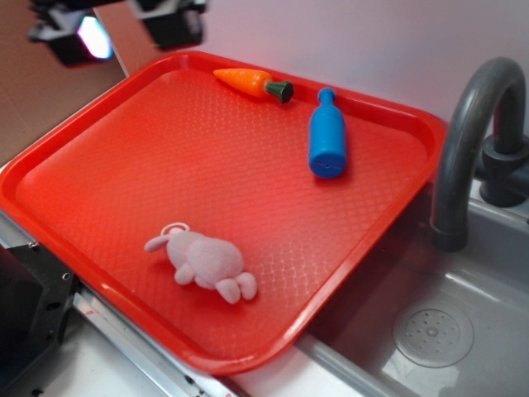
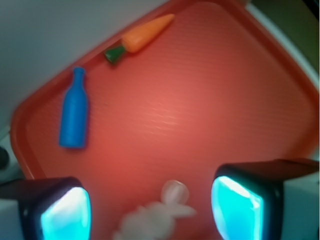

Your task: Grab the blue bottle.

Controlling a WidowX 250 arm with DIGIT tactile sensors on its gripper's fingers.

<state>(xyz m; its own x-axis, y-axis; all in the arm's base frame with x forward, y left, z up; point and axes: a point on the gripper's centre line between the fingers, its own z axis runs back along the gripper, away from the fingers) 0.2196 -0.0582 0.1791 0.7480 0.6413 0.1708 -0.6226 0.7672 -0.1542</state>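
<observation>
The blue bottle (image 1: 327,135) lies on its side near the far right of the red tray (image 1: 91,132), neck pointing away from me. In the wrist view the blue bottle (image 2: 74,112) is at the upper left, far from my fingers. My gripper (image 1: 120,29) hovers high above the tray's far left corner, only partly in frame. From the wrist, the gripper (image 2: 150,212) is open, its two glowing cyan pads (image 2: 65,214) wide apart with nothing held; the pink plush rabbit (image 2: 152,216) shows far below, between them.
An orange toy carrot (image 1: 248,82) lies at the tray's far edge, just left of the bottle's neck. A pink plush rabbit (image 1: 207,261) lies near the tray's front. A grey faucet (image 1: 469,132) and sink basin (image 1: 433,332) stand to the right of the tray.
</observation>
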